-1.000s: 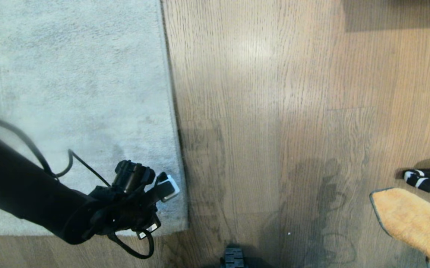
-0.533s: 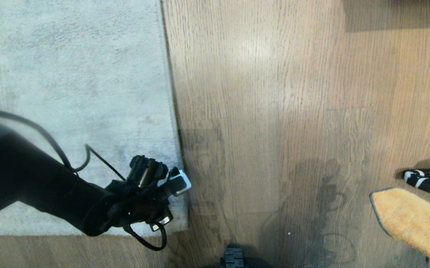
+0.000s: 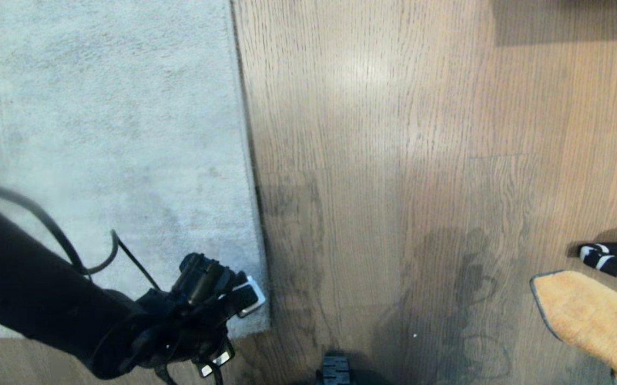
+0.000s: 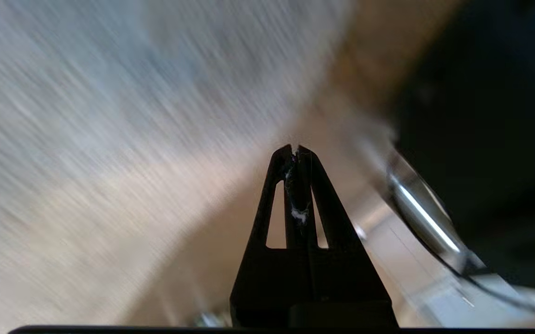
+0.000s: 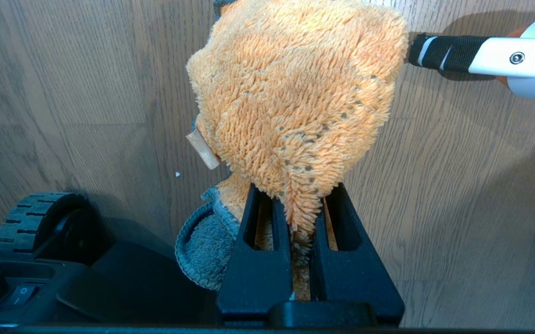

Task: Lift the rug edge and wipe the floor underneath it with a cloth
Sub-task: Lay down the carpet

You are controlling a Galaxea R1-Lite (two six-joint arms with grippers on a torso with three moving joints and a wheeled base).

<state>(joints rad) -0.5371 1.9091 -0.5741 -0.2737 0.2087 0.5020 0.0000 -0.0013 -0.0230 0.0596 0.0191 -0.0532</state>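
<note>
Cloth [image 5: 295,102], unmarked tan tag [image 5: 201,148]

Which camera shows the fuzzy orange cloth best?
The right wrist view: the cloth fills the middle, pinched in the right gripper. The head view catches only part of it at the lower right edge. The left wrist view shows none of it.
</note>
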